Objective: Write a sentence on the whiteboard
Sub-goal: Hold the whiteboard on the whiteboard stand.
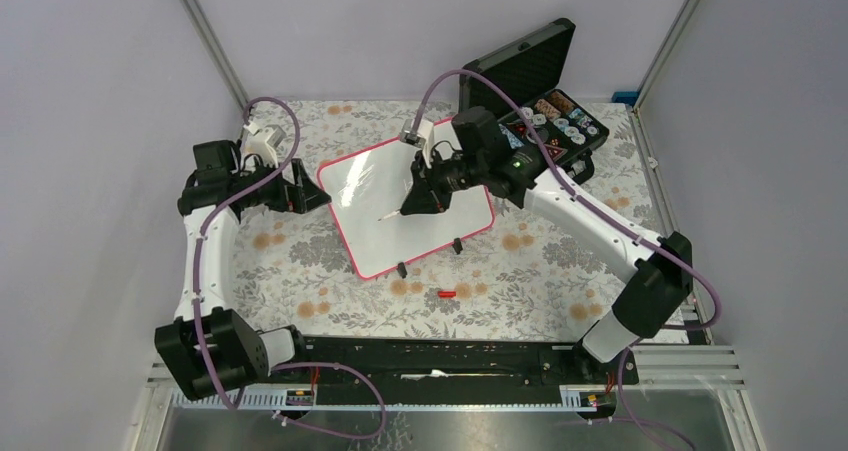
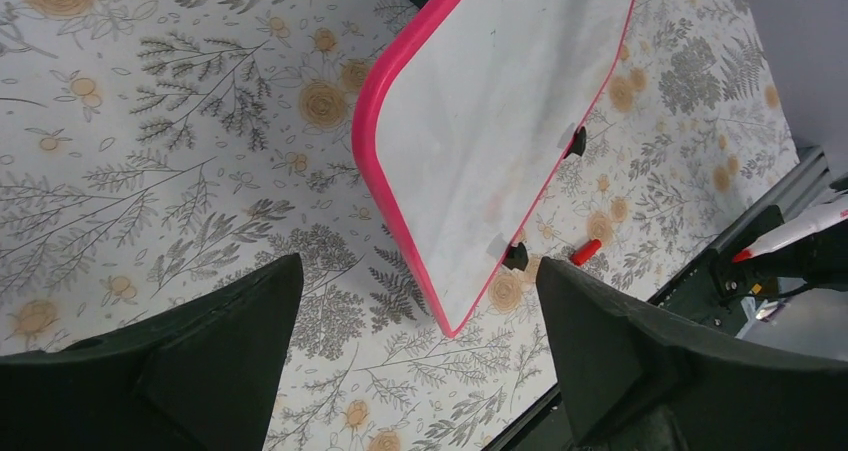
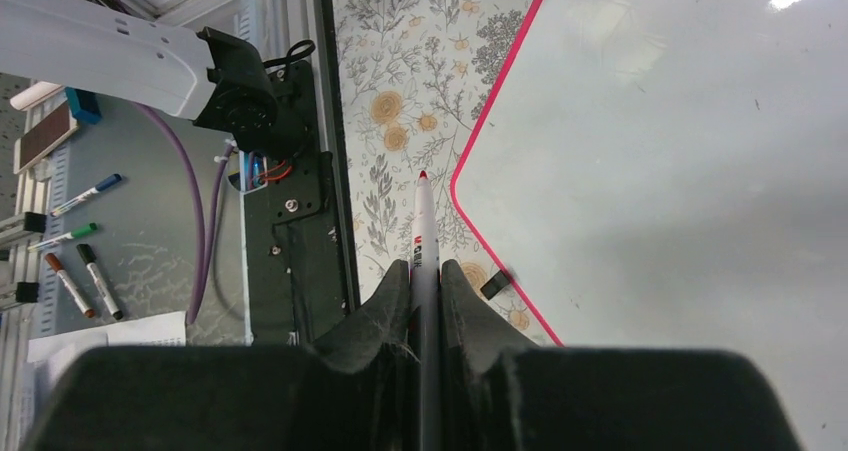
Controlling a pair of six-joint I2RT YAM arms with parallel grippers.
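Plainly, the right claw [image 1: 425, 199] [image 3: 425, 289] is clamped tight on a white marker [image 3: 424, 221]. The barrel runs straight out between the two fingers and ends in a bare red tip. From above, that tip hangs over the middle of the whiteboard [image 1: 360, 221] [image 3: 680, 151] and points to the near left. It does not touch the surface.

The left claw [image 1: 305, 193] [image 2: 420, 356] stands wide apart and holds nothing. It sits just beside the board's left edge, and its dark fingers [image 2: 200, 361] frame the near left corner of the pink rim.

The whiteboard [image 2: 490, 121] stands propped at a slant in the middle of the flowered counter [image 1: 300, 261], turned askew. Its two black clip feet [image 1: 402, 269] [image 2: 515, 257] are on the near edge, and light glares off its glossy face. A small red cap [image 1: 446, 294] [image 2: 585, 252] lies on the counter near those feet, apart from the board. At the far right an open black case [image 1: 540, 101] stands with its lid up, just behind the right arm.
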